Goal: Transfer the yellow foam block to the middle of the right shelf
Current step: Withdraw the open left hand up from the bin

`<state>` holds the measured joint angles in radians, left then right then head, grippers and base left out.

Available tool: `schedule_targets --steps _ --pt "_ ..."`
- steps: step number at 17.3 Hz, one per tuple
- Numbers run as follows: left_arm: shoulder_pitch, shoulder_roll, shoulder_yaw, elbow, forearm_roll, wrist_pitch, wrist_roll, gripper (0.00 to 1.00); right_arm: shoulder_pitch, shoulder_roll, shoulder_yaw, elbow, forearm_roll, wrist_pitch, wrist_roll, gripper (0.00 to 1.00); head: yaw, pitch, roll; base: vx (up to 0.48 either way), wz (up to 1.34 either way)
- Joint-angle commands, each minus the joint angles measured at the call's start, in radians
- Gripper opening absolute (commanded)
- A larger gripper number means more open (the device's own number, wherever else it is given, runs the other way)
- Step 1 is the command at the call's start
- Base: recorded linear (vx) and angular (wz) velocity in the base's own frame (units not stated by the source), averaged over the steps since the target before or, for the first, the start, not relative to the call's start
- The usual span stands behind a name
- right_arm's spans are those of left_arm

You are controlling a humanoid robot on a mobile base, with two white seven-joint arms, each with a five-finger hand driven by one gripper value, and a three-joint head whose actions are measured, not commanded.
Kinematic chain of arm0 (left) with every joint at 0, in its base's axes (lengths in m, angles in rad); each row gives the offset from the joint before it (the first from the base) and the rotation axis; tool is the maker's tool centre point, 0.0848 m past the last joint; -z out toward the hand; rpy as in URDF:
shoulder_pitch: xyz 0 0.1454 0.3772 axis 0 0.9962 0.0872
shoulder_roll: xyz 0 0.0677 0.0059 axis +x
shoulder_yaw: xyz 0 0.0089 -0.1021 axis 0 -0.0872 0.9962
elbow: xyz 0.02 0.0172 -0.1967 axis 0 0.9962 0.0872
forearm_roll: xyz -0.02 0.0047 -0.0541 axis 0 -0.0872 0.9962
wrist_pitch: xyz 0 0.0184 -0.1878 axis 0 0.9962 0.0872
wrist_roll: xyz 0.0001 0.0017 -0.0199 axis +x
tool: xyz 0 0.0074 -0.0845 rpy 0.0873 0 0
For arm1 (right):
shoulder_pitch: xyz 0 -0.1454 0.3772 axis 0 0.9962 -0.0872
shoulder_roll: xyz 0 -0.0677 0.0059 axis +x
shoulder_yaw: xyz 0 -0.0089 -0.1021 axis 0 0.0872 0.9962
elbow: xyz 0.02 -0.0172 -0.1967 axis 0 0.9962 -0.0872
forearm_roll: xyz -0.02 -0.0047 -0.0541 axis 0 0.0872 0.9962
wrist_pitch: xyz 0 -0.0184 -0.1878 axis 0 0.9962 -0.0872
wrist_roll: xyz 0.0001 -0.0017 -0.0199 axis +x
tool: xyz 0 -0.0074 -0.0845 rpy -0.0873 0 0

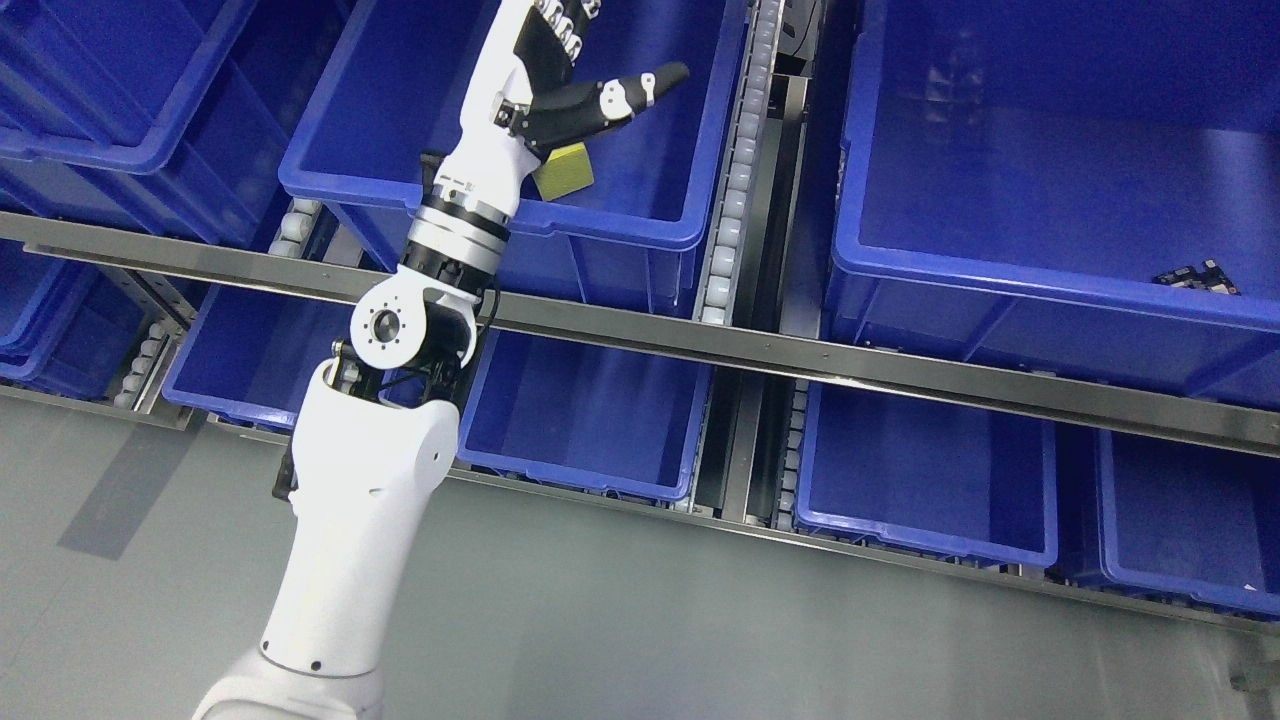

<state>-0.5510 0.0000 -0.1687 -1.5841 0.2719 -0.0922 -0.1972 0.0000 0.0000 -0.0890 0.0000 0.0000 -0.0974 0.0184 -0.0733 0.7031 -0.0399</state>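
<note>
The left robot hand (560, 70) reached up into a blue bin (520, 215) on the middle shelf level, left of the roller track (735, 170). Thumb stuck out to the right, other fingers partly cut off at top edge, spread, gripping nothing. The yellow foam block (563, 172) lay on the bin floor just below the robot hand, near the front wall. A 2nd bin (1050, 280) sat to the right w/ a small dark item (1197, 277) inside.
</note>
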Motion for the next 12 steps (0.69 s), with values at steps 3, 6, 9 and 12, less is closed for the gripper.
schedule_targets --steps 3,6,9,12 --pt "0.152 0.041 0.222 -0.137 -0.002 0.044 -0.021 1.0 -0.003 -0.017 0.0 -0.017 0.0 0.001 0.0 1.0 0.0 0.0 0.0 0.0 0.0" --pt "0.163 0.046 0.258 -0.137 -0.002 0.06 -0.024 1.0 -0.003 -0.017 0.0 -0.017 0.0 0.001 0.0 1.0 0.0 0.0 0.0 0.0 0.0" --pt "0.163 0.037 0.252 -0.137 -0.002 0.06 -0.022 1.0 -0.002 -0.017 0.0 -0.017 0.0 0.001 0.0 1.0 0.0 0.0 0.0 0.0 0.0" --pt "0.152 0.017 0.242 -0.137 -0.002 0.062 -0.021 1.0 -0.003 -0.017 0.0 -0.017 0.0 0.001 0.0 1.0 0.0 0.0 0.0 0.0 0.0"
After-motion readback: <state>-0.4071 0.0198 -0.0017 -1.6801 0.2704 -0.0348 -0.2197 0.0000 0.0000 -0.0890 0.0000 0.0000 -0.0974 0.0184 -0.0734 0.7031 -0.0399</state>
